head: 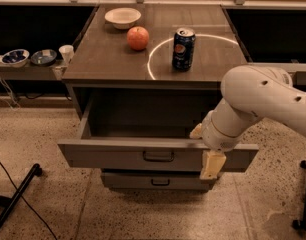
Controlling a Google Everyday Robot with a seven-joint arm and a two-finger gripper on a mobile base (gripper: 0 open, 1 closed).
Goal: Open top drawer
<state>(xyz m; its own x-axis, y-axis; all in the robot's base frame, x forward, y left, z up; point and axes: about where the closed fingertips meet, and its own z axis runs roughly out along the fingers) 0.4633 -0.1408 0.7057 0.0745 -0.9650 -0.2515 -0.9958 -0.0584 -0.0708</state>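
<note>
The top drawer [113, 157] stands open under the bench's [108, 59] front edge. The gripper [205, 153] is at the drawer front's right end; it is not gripping. The blue can's [183, 49] label reads Pepsi.

on my worktop [108, 64] i see a white bowl [122, 17] near the back left corner, an apple [138, 38] just in front of it and an upright blue can [183, 49] right of the apple. off the left edge sits a white cup [66, 53]. my end effector [205, 151] hangs below the front edge, toward the right corner.
</note>
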